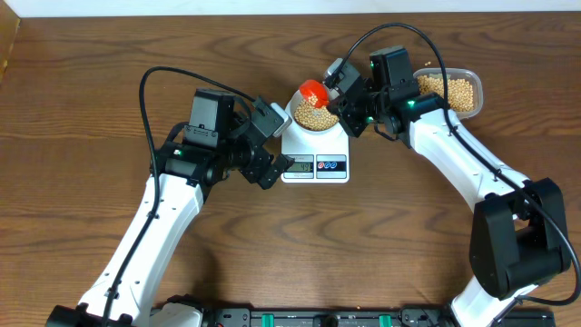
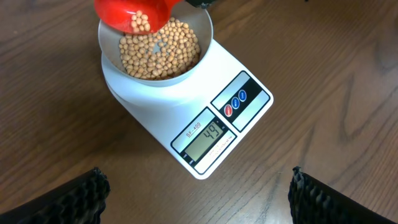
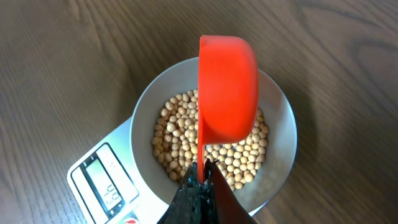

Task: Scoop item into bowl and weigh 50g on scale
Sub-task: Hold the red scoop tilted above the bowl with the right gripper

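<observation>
The white bowl point(image 1: 315, 115) stands on the white scale point(image 1: 315, 156) and holds a layer of tan beans point(image 2: 158, 53). The scale's display point(image 2: 209, 135) is lit. My right gripper point(image 3: 203, 168) is shut on the handle of a red scoop point(image 3: 227, 87), which is tipped on its side over the bowl point(image 3: 277, 118) with a few beans point(image 2: 142, 22) at its lip. My left gripper point(image 1: 270, 145) hangs open just left of the scale, its fingers point(image 2: 81, 199) wide apart above bare table, holding nothing.
A clear plastic tub point(image 1: 451, 89) of more beans sits at the back right, behind the right arm. Black cables arc above both arms. A black rail runs along the table's front edge point(image 1: 300, 318).
</observation>
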`<action>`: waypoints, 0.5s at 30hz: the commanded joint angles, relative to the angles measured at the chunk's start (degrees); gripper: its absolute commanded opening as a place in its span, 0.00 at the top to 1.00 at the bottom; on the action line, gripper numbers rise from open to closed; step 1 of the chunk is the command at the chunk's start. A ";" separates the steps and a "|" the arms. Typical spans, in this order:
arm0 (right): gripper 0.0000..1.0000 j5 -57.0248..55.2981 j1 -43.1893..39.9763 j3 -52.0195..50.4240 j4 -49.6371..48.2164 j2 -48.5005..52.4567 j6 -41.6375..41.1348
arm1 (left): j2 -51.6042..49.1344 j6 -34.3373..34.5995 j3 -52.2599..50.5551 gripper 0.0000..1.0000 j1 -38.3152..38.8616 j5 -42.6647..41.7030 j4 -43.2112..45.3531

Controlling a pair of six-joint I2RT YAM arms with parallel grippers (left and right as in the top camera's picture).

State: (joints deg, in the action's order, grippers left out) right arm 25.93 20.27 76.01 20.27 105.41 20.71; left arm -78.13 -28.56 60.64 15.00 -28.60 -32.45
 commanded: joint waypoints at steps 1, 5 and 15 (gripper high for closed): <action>0.99 -0.13 0.07 0.00 0.04 0.35 -0.52 | -0.04 -0.57 -0.42 0.05 0.02 -0.33 -0.09; 0.99 -0.11 0.07 0.00 0.17 0.28 -0.96 | -0.04 -0.57 -0.42 0.05 0.02 -0.33 -0.09; 0.99 -0.92 0.07 0.00 -0.48 0.24 -2.78 | -0.04 -0.57 -0.42 0.05 0.02 -0.33 -0.09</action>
State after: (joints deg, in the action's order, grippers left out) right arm 25.30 20.27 76.01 19.84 105.41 19.79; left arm -78.13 -28.56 60.64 15.00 -28.60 -32.45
